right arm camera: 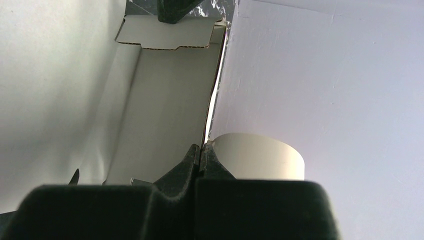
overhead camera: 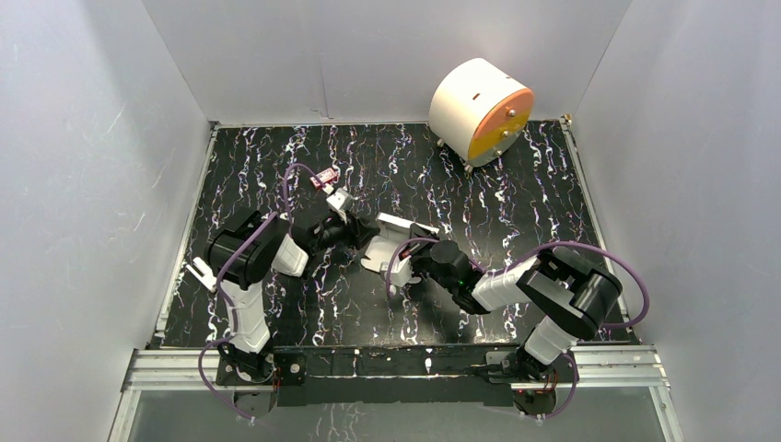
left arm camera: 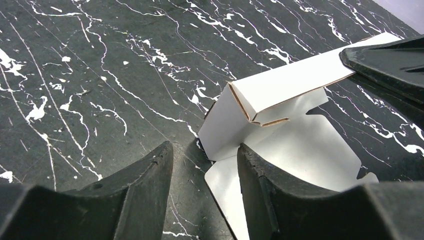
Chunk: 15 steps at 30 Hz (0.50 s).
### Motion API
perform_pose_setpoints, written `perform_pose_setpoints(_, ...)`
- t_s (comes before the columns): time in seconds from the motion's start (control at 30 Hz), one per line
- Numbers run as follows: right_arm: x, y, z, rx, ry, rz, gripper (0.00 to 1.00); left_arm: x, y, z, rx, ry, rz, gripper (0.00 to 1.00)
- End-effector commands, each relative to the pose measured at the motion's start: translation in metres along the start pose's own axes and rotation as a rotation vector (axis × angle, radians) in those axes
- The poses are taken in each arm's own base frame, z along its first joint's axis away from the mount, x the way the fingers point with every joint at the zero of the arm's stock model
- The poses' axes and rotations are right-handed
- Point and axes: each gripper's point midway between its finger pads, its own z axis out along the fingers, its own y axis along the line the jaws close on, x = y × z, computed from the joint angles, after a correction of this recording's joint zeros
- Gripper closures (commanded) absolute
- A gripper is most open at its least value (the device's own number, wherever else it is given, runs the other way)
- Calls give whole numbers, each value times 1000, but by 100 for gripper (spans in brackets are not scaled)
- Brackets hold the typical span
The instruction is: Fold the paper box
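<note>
The paper box [overhead camera: 385, 245] is a white die-cut cardboard sheet, partly folded, lying mid-table between my two grippers. In the left wrist view the paper box [left arm camera: 280, 125] has one wall folded up with a flap bent over at its corner. My left gripper [left arm camera: 205, 165] is open; its right finger rests on the flat sheet and its left finger is over the bare table. My right gripper [right arm camera: 201, 152] is shut on the edge of an upright panel of the paper box [right arm camera: 165, 100]. The right gripper's black finger [left arm camera: 385, 65] shows at the box's far end.
A big white cylinder with an orange face [overhead camera: 481, 110] stands at the back right and shows behind the panel in the right wrist view [right arm camera: 260, 155]. A tiny red item [overhead camera: 324, 179] lies behind the left gripper. White walls enclose the black marbled table [overhead camera: 516, 198].
</note>
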Motion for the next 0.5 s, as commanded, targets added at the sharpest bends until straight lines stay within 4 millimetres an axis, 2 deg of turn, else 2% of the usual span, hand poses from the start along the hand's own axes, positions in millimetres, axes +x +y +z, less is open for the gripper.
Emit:
perform_pose_setpoints(0.0,-29,23,5,-107,-119,17,100,-46,1,15,6,-165,115,52)
perform_pose_setpoints(0.47,-34,33,8,-168,-142,82,100,-46,2,23,0,-200,136,49)
